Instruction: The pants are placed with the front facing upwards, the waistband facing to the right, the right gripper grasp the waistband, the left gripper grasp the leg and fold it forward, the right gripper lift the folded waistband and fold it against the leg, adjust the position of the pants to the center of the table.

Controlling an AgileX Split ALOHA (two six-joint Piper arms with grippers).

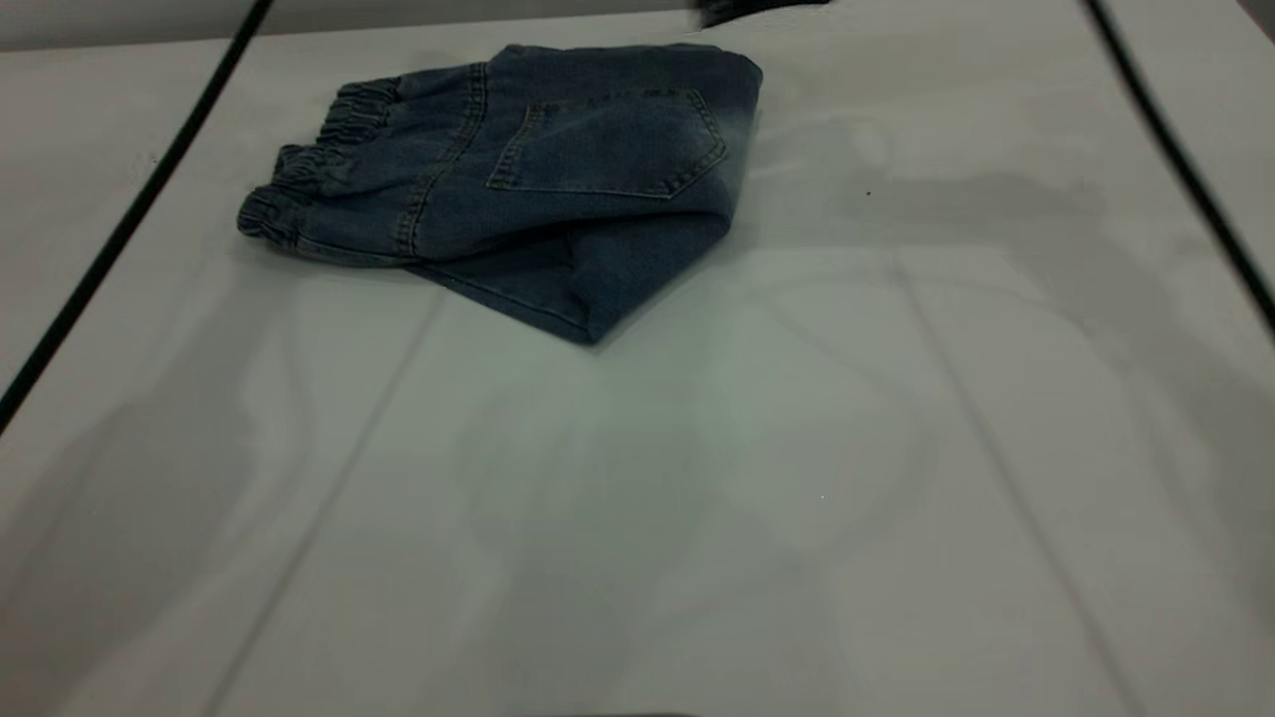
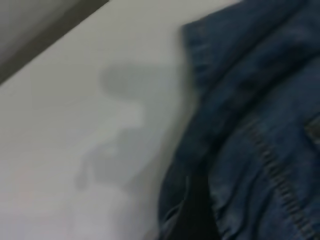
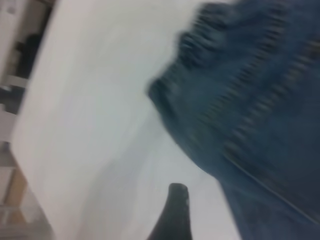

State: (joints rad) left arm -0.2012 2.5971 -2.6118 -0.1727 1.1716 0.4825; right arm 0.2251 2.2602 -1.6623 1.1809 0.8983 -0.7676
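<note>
The pants (image 1: pixel 518 179) lie folded in a compact bundle at the far left-centre of the table (image 1: pixel 697 498), back pocket up. The waistband (image 1: pixel 309 174) is the ruched end at the left of the bundle. In the exterior view neither gripper is over the pants. In the right wrist view the right gripper (image 3: pixel 225 202) is open and holds nothing. One black finger (image 3: pixel 174 212) of it hangs over bare table just beside the pants' edge (image 3: pixel 250 125). The left wrist view shows denim (image 2: pixel 250 125) close up in its right half, with a dark part of the left gripper (image 2: pixel 199 215) against it.
Two thin black lines (image 1: pixel 129 214) (image 1: pixel 1185 164) run along the table's left and right sides. A dark object (image 1: pixel 757 8) pokes in at the far edge. The table's outer edge and the room beyond (image 3: pixel 20 75) show in the right wrist view.
</note>
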